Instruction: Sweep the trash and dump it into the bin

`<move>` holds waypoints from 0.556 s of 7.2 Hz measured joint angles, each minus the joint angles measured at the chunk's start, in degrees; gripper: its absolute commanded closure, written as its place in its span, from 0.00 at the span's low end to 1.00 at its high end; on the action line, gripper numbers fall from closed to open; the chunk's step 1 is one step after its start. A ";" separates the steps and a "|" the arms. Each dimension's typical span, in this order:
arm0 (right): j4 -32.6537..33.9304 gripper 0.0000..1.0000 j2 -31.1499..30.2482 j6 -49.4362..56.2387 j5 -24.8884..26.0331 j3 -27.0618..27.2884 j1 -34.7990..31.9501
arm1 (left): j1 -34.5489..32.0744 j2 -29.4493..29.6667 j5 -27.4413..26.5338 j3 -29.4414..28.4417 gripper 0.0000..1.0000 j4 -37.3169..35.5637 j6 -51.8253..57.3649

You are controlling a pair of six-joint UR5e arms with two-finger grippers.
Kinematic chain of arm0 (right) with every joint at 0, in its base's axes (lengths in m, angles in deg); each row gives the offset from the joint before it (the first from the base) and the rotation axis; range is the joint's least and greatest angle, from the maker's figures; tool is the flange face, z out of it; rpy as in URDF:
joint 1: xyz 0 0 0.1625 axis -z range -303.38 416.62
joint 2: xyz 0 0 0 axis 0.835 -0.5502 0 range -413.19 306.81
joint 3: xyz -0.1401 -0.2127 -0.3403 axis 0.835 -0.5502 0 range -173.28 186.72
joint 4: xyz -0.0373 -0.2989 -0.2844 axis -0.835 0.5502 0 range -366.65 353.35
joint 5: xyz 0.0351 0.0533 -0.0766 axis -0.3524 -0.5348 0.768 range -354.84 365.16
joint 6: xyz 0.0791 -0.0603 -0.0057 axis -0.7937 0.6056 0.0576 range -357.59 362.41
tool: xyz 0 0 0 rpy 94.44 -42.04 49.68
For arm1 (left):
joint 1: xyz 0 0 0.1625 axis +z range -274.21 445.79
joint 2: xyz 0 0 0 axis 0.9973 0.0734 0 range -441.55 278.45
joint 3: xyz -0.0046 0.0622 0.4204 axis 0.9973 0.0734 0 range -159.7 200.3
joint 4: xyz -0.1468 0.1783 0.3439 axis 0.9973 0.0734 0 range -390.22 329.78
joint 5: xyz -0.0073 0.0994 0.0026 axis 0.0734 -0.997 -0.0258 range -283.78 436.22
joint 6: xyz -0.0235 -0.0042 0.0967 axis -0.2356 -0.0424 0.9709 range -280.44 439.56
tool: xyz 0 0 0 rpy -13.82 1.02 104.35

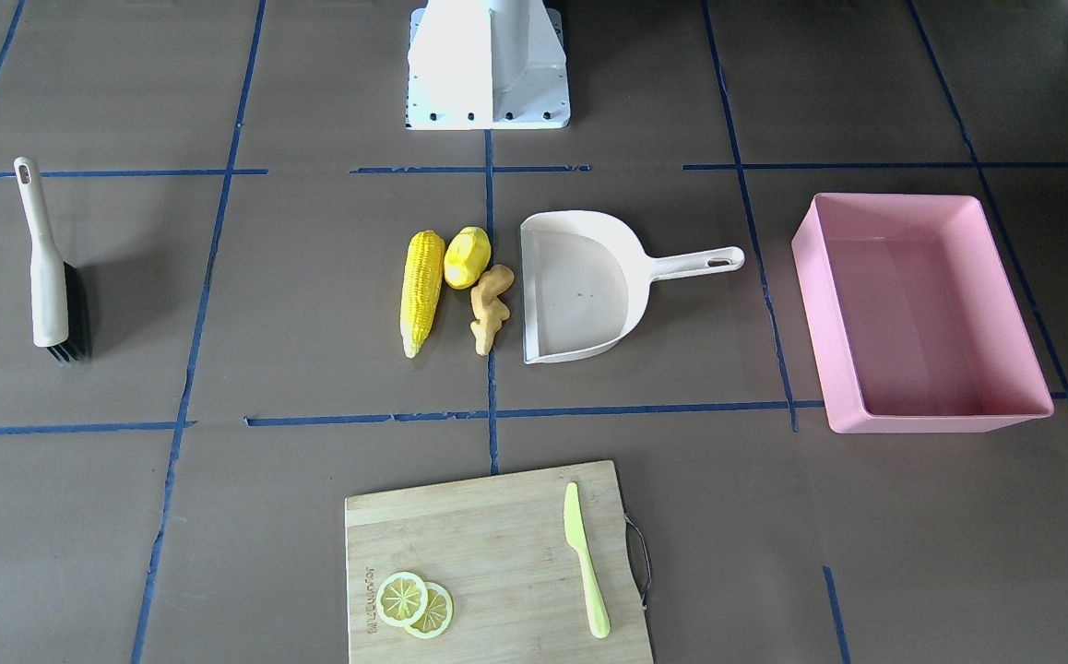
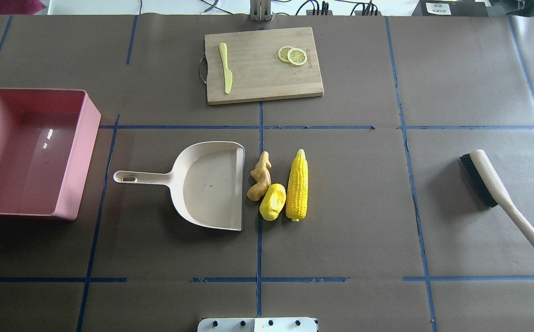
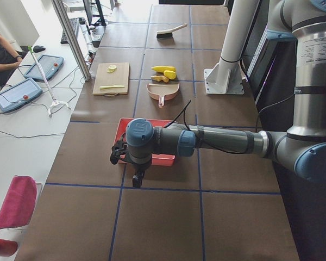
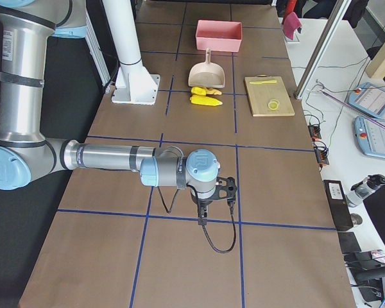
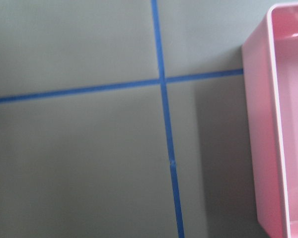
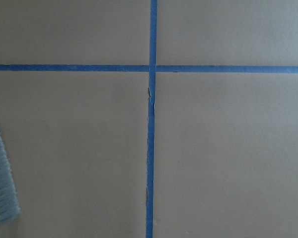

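Hanging well above the left end of the brown paper-covered bench (image 2: 364, 207), the left gripper (image 3: 136, 181) points down just beside the large pink rectangular plastic tub (image 2: 27, 166). It shows only in the side view, so I cannot tell whether its jaws are apart or together. The left wrist camera catches one corner of that tub at its right edge, over crossing blue tape lines (image 5: 164, 124).

The right gripper (image 4: 202, 217) hangs over the right end of the bench, a black cable (image 4: 218, 247) looping below it. It also shows only from the side, so I cannot tell its state either. Its wrist camera shows bristles at the left edge. They belong to the cream-handled black-bristled hand brush (image 2: 502, 196), which lies flat near the right end.

The tub sits empty at the left end. At mid-bench lies the cream plastic dustpan (image 2: 209, 184), handle toward the tub, open mouth toward the trash. Just off that mouth are the knobbly tan ginger root (image 2: 260, 177), the rounded yellow potato-like lump (image 2: 272, 201) touching it, and the yellow corn cob (image 2: 297, 184) beside the lump.

Near the far edge lies a bamboo chopping board (image 2: 258, 78) bearing a pale green plastic knife (image 2: 225, 67) and two overlapping lemon slices (image 2: 293, 55).
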 measured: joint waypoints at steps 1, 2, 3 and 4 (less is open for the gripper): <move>0.11 0.00 0.31 -0.27 -0.66 0.52 0.03 | 1.45 1.40 -0.06 0.99 0.00 0.74 -0.02; 0.12 0.00 0.54 -0.46 -1.08 1.20 0.04 | 3.20 2.18 -0.11 3.02 0.00 0.98 -0.09; 0.15 0.00 0.42 -0.67 -1.51 1.46 0.15 | 5.42 2.63 -0.18 6.03 0.00 0.99 -0.10; 0.22 0.00 0.28 -0.93 -1.82 1.60 0.35 | 7.69 2.87 -0.31 8.87 0.00 0.79 -0.11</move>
